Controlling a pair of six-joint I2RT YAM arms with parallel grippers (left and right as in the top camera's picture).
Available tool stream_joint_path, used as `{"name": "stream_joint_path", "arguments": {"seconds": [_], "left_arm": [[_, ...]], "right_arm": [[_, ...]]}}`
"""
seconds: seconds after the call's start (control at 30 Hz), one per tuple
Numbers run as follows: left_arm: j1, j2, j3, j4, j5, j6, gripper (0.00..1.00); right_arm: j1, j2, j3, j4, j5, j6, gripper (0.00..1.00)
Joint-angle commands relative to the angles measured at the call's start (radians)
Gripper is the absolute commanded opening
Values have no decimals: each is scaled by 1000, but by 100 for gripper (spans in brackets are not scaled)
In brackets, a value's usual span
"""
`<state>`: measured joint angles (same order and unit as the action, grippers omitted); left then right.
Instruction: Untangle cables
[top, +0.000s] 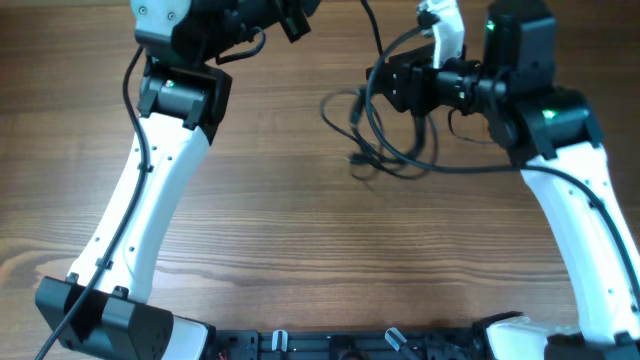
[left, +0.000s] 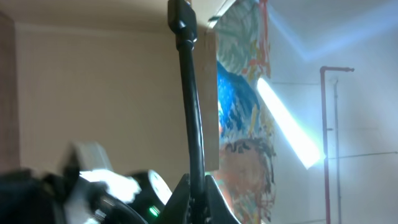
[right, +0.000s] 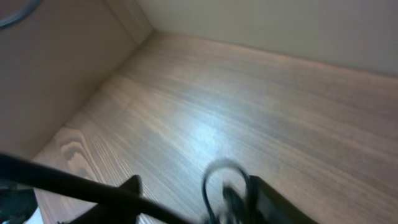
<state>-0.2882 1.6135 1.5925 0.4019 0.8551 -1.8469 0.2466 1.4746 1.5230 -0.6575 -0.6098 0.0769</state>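
Toward the upper right of the overhead frame, we see the cables (top: 385, 140) looped above the tabletop (top: 300, 230), our right claw (right: 198, 186) straddling one loop, whether gripping we cannot tell, while our left claw (left: 199, 193) pinches a plug end upright, likely for tension.

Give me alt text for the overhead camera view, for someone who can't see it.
Loose loops of black cables hang above a wooden table, at the right gripper's fingertips. The left gripper sits by the top edge, to the left of the loops.
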Motion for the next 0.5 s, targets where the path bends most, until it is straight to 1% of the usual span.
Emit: {"name": "stream_joint_path", "arguments": {"seconds": [0.0,0.03,0.1,0.2,0.27,0.3,0.33,0.37,0.43,0.47], "left_arm": [[-6,-11,11,4,24,4,4],[7,-11,11,-29,29,87,4],[31,-11,11,-145,30,212,4],[89,-11,11,-426,-30,432,4],[132,-11,11,-734,-212,638,4],[142,-11,11,-849,-319,698,4],[148,-11,11,-965,-434,739,4],[149,-11,11,-1065,-554,759,4],[146,-9,11,-1216,-755,837,4],[146,-9,11,-1257,-800,871,4]], "right_arm": [[0,49,8,22,12,26,4],[-10,33,9,20,58,58,4],[-29,-14,9,5,99,67,4],[-57,-114,10,-46,208,133,4],[-75,-198,10,-76,288,204,4],[-76,-222,10,-87,308,253,4],[-76,-246,10,-109,312,328,4],[-73,-253,9,-126,300,359,4],[-47,-237,8,-195,329,371,4],[-37,-218,8,-222,362,370,4]]}}
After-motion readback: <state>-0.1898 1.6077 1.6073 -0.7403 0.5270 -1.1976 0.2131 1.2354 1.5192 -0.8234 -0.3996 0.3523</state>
